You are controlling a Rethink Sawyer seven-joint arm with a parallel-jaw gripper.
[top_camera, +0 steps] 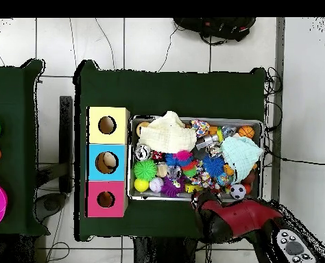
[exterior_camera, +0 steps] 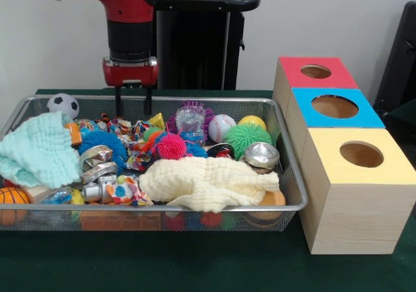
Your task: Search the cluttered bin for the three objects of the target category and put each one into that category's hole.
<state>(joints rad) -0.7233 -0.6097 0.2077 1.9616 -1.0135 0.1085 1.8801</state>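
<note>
Silver wire-mesh bin (exterior_camera: 287,131) with rounded metal rim sits on the dark green table (exterior_camera: 195,259); it's the landmark for everything below, places as the front view shows them. Red-and-black arm's gripper (exterior_camera: 132,101) hangs over the bin's far rim, left of centre; two dark fingers (exterior_camera: 119,101) spread apart, pinching nothing, tips just above the clutter; in the overhead view the red arm (top_camera: 237,218) covers the rim edge nearest the robot.

Inside the bin: mint-green waffle cloth (exterior_camera: 39,150) at the left end; pale yellow waffle cloth (exterior_camera: 207,183) along the near side, right of centre; black-and-white mini football (exterior_camera: 63,103) in the far-left corner; orange mini basketball (exterior_camera: 11,198) in the near-left corner; blue spiky rubber ball (exterior_camera: 103,141) and pink spiky rubber ball (exterior_camera: 171,146) mid-bin; green spiky rubber ball (exterior_camera: 247,138) right of centre; white baseball with red stitching (exterior_camera: 221,127) and plain yellow ball (exterior_camera: 252,121) by the far rim, right side; shiny silver metal tin (exterior_camera: 261,155) near the right end, touching the yellow cloth's edge; several more silver metal pieces (exterior_camera: 97,165) on the left-centre near side.

Just right of the bin, three pale wooden boxes in a row, each with a round hole on top: red-topped box (exterior_camera: 314,73) farthest back, blue-topped box (exterior_camera: 334,106) in the middle, yellow-topped box (exterior_camera: 359,155) nearest the camera.
</note>
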